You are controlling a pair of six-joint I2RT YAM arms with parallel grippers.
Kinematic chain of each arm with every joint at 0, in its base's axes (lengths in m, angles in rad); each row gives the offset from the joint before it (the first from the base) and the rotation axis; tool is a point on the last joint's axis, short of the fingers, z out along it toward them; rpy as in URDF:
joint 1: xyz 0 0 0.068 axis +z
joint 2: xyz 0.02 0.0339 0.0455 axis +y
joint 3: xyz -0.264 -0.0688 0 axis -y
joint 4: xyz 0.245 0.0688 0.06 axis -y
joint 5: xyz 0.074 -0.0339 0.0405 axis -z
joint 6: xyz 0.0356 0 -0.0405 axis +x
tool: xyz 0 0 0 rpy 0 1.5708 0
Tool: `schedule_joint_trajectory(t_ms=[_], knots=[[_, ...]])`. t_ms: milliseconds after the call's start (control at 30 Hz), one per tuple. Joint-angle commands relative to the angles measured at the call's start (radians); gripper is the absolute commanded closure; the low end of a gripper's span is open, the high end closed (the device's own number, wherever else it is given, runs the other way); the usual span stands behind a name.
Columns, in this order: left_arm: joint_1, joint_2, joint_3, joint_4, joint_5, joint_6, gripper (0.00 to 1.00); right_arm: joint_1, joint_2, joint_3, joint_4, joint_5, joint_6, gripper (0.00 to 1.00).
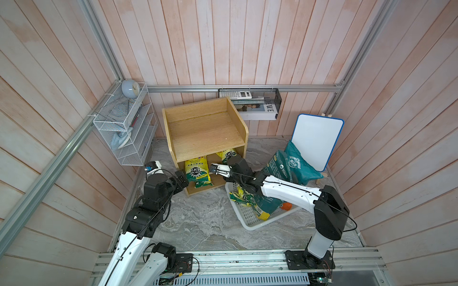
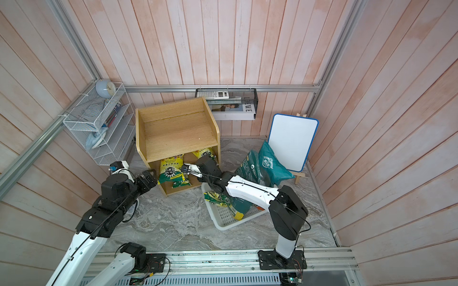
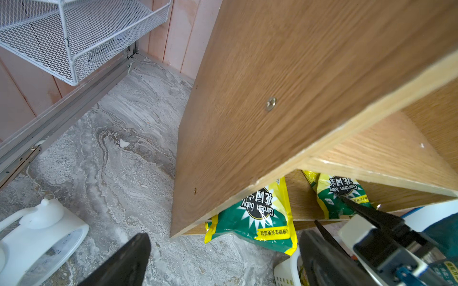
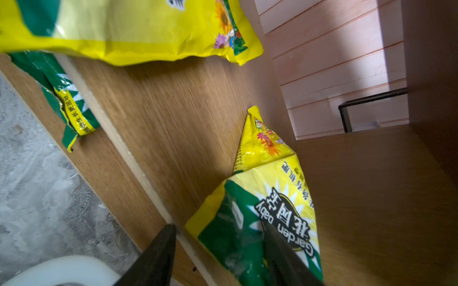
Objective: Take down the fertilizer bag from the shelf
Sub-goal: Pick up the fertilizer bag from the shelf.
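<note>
Right claw point(image 1: 214, 169) is at the mouth of the middle tier of the small light-wood three-tier shelf point(image 1: 205, 128). Jaws spread, nothing pinched yet.

Wrist view: the near corner of the yellow-and-green "Garden baby" fertilizer bag point(image 4: 272, 198) sits between the two black fingers point(image 4: 158, 250). One finger overlaps the film, the other is just beside it with a visible gap. That bag is on the right side of the middle tier.

A second yellow-and-green bag point(image 1: 197, 170) leans out of the left side of the same tier. A small bag point(image 1: 203, 183) lies on the bottom tier.

Left claw point(image 1: 185, 182) is also spread and empty, just beside the shelf's near left corner.

Step as I read it: close on the right bag and pull it out.
- Go a bit deeper before closing. A corner-only pinch on slick film will likely slip.
- Take the flat seam, not the bulging belly.
- Draw straight toward the near side, low, clear of the board above.
- Watch the left bag: it's close and easy to drag along.
- Drop spot is presumably the white perforated plastic basket point(image 1: 241, 219) on the grey marbled desk point(image 1: 198, 222), right of the shelf. It already holds bags.
</note>
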Motion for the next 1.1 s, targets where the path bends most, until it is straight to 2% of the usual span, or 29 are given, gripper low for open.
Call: schedule_joint_trajectory(t_ms=[0, 33, 200, 233, 467, 600, 800, 1067], knots=[[0.005, -0.003, 0.005, 0.005, -0.009, 0.017, 0.00, -0.035, 0.047, 0.019, 0.077, 0.024, 0.005, 0.49], [0.005, -0.003, 0.006, 0.003, -0.011, 0.017, 0.00, -0.035, 0.052, 0.015, 0.092, 0.026, 0.003, 0.55], [0.005, -0.002, 0.010, 0.003, -0.015, 0.014, 0.00, -0.039, 0.031, -0.017, 0.132, 0.006, 0.012, 0.97], [0.005, -0.002, 0.008, 0.003, -0.016, 0.015, 0.00, -0.038, 0.021, -0.023, 0.128, 0.000, 0.022, 1.00], [0.005, 0.004, -0.003, 0.016, -0.012, 0.010, 0.00, 0.019, -0.092, -0.089, 0.065, 0.017, 0.062, 1.00], [0.005, 0.005, -0.007, 0.026, -0.008, 0.007, 0.00, 0.052, -0.155, -0.102, -0.005, 0.037, 0.155, 1.00], [0.005, 0.006, -0.017, 0.035, 0.000, 0.002, 0.00, 0.103, -0.234, -0.136, -0.007, 0.062, 0.264, 1.00], [0.005, 0.007, -0.013, 0.031, 0.000, 0.009, 0.00, 0.109, -0.327, -0.100, -0.092, 0.057, 0.465, 1.00]])
